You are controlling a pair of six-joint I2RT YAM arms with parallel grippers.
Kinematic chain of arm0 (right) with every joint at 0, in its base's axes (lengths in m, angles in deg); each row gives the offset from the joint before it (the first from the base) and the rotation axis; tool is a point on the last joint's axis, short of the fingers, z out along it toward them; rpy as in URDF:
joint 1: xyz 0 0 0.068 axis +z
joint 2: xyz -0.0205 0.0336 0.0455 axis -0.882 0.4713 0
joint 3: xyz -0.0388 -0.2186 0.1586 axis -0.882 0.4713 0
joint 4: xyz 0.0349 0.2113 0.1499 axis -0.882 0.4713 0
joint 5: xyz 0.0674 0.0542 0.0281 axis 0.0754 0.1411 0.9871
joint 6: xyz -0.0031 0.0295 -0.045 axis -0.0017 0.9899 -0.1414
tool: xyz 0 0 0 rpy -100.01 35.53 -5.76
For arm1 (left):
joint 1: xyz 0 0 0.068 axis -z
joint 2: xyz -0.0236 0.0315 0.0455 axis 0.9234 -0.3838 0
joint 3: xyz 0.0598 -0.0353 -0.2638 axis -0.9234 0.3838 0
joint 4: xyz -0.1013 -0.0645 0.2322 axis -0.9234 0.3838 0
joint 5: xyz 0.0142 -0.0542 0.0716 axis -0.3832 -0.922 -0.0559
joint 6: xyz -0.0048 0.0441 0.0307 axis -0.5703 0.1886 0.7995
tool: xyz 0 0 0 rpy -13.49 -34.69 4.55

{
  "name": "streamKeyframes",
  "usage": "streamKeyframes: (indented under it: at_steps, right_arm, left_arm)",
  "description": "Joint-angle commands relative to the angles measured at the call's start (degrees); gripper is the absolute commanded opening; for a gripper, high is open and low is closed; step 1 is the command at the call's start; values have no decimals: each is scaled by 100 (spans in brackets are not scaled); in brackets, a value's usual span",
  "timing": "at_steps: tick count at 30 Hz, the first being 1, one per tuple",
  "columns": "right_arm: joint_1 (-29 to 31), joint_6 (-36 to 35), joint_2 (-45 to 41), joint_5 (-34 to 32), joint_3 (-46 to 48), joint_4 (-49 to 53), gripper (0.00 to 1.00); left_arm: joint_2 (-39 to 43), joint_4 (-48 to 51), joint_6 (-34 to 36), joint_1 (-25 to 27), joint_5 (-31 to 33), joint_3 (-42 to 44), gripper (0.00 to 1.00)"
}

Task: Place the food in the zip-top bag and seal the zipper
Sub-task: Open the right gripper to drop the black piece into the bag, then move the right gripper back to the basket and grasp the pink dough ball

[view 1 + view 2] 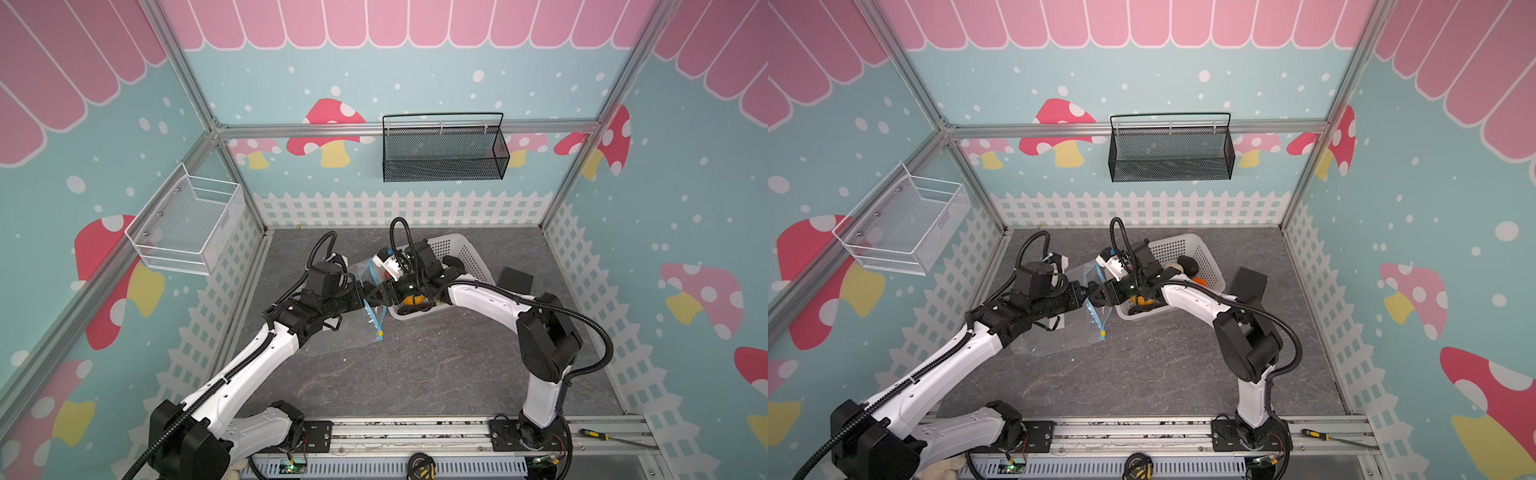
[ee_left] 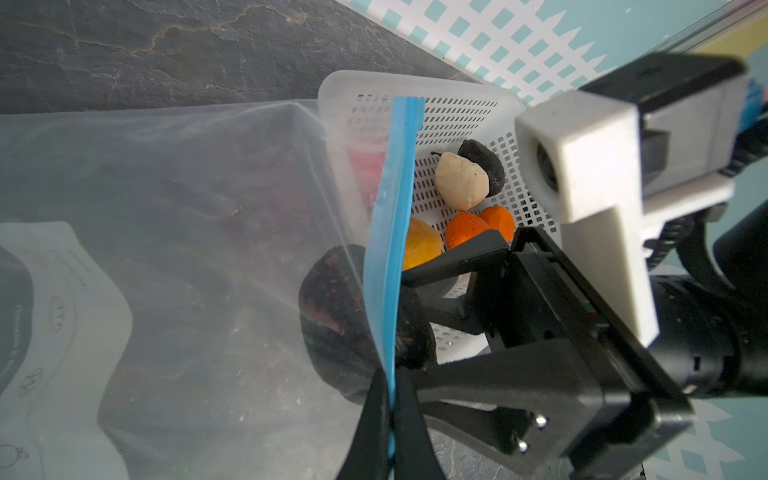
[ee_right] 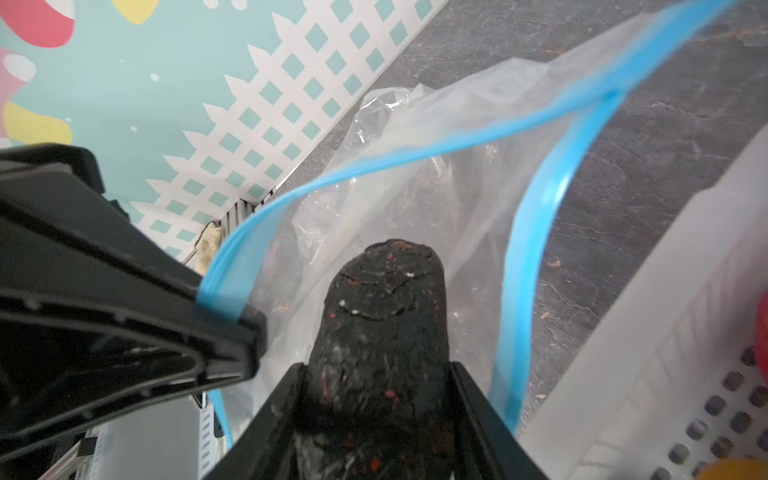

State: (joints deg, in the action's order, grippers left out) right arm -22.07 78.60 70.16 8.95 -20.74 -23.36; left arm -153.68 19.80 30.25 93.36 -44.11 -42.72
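Pinching the zipper (image 2: pixel 392 232) of the limp zip-top bag (image 2: pixel 187 187), the left gripper (image 2: pixel 390 395) is pressed together, holding its mouth up left of the tabletop's centre. The right gripper (image 3: pixel 378 370), half spread, clamps a black lump (image 3: pixel 386 299) at that mouth. Thin, slippery film likely sags; the stiffer strip seems the surest hold. Both arms stretch low, wrists meeting beside the basket (image 2: pixel 415 85).
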Motion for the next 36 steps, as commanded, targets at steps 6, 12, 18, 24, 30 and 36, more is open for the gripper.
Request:
streamKeyframes:
  at_steps: [6, 12, 18, 24, 30, 36]
  right_arm:
    - [9, -394, 14, -724, -138, 562, 37]
    - [9, -428, 1, -768, -130, 577, 40]
    - [9, -439, -26, -739, -112, 576, 53]
    - [9, -447, -65, -751, -103, 568, 64]
    - [9, -419, -82, -715, -96, 498, 69]
    - [8, -403, -215, -765, -109, 485, 69]
  left_arm:
    - [-49, -167, -102, -27, -93, -67, 0]
    - [-117, -228, -156, -27, -164, -118, 0]
    - [-246, -328, -174, -27, -240, -149, 0]
    - [-335, -365, -163, -27, -290, -186, 0]
    - [-347, -382, -156, -27, -288, -188, 0]
    - [-366, -426, -147, -27, -253, -163, 0]
